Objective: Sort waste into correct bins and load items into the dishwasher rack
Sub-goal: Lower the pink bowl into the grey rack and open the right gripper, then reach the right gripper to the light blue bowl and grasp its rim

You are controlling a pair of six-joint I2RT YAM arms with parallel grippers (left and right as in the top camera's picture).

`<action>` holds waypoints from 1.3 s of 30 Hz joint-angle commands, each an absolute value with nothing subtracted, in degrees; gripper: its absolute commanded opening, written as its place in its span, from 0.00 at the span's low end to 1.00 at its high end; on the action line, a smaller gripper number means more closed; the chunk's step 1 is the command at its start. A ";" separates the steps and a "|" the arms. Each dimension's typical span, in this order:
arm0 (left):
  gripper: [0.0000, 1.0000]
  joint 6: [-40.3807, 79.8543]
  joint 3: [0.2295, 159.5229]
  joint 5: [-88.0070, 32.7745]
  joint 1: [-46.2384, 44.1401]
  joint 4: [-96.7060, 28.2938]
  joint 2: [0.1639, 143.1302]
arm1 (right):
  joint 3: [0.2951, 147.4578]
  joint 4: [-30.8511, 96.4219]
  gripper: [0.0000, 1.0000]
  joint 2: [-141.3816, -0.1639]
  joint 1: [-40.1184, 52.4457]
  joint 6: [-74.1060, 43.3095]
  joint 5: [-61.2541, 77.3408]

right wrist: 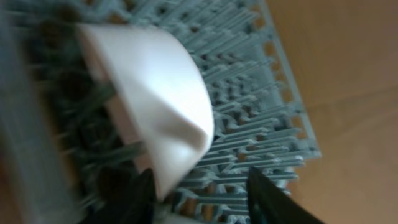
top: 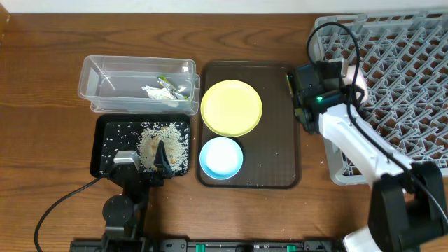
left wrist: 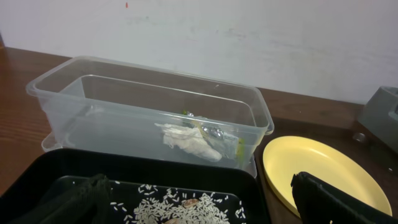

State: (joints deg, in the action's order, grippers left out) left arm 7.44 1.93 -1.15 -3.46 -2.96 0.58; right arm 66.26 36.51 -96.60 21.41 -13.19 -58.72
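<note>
The clear tub (top: 105, 73) holds the green-and-orange wrapper (top: 168, 84) and white paper scraps (left wrist: 186, 142). The black tray (top: 105, 133) holds loose rice (top: 171, 136). My left gripper (top: 162, 155) hangs open and empty over the rice (left wrist: 205, 205). The yellow plate (top: 231, 106) and the light blue bowl (top: 221, 157) sit on the brown tray. My right gripper (right wrist: 202, 196) is at the left edge of the grey rack (top: 413, 63). Its fingers are spread. The tilted white cup (right wrist: 155, 106) lies on the rack grid against one finger. The chopsticks are not visible.
The brown serving tray (top: 276, 140) lies between the bins and the rack. My right arm (top: 357, 143) crosses the rack's front left corner. Cables trail over the rack and off the table's front left. A white wall stands behind the tub in the left wrist view.
</note>
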 commanded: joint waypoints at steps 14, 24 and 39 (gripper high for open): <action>0.95 6.90 0.23 -0.84 -3.18 -3.92 0.23 | 64.12 41.69 0.56 -90.19 38.26 -22.28 9.63; 0.95 6.87 0.23 -0.84 -3.18 -3.92 0.23 | 63.26 39.29 0.29 -102.98 43.72 -27.24 9.82; 0.95 6.87 0.23 -0.84 -3.18 -3.92 0.23 | 63.22 40.05 0.38 -97.43 40.03 -26.35 6.46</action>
